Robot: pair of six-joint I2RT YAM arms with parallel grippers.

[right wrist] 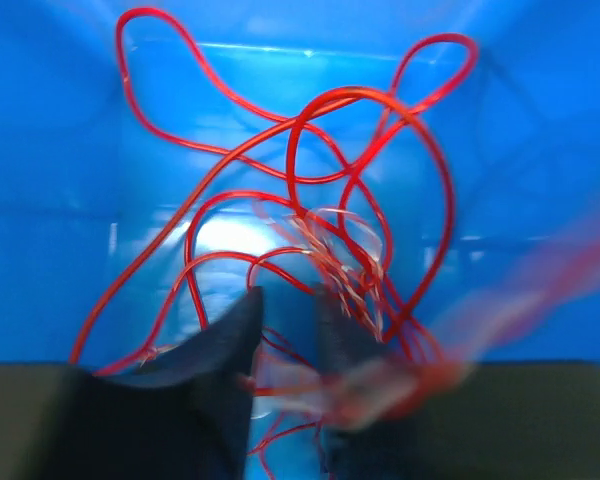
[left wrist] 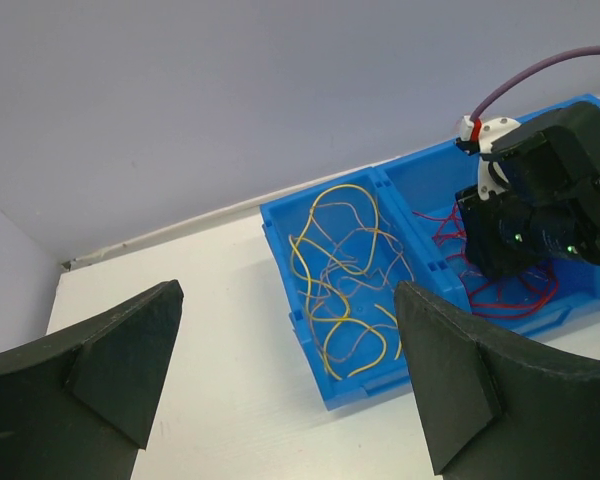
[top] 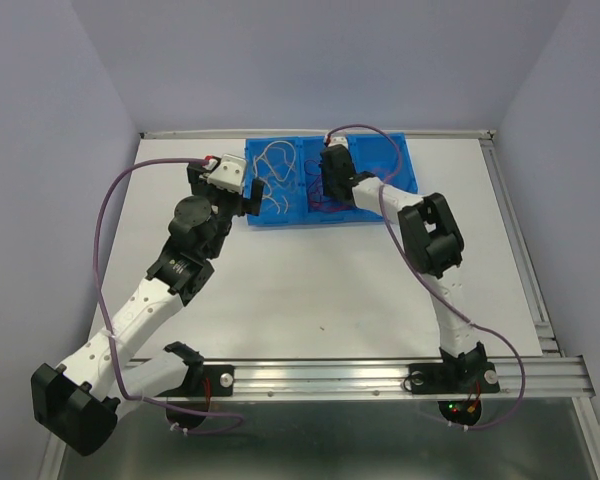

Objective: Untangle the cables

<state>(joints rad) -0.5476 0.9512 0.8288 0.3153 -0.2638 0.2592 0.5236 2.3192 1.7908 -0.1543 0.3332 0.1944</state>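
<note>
Two bunches of thin curly wires: cream-yellow cables (left wrist: 345,270) lie in the left compartment of the blue plastic bin (left wrist: 332,388), dark red cables (right wrist: 360,200) in the middle one. The bin sits at the far edge of the white bench (top: 310,290). Right gripper (right wrist: 285,300) is down in the red bunch, fingers nearly together; too blurred to tell if it grasps anything. Left gripper (left wrist: 288,300) is spread wide, hovering by the bin's near left corner.

Tangle of red cables (right wrist: 291,165) looping over the floor of a blue bin (right wrist: 40,150), thin pale strands mixed in near the bin's middle, dark gripper (right wrist: 288,335) at the bin's near side, fingers close together with a narrow gap, blurred strands crossing them, grip unclear
</note>
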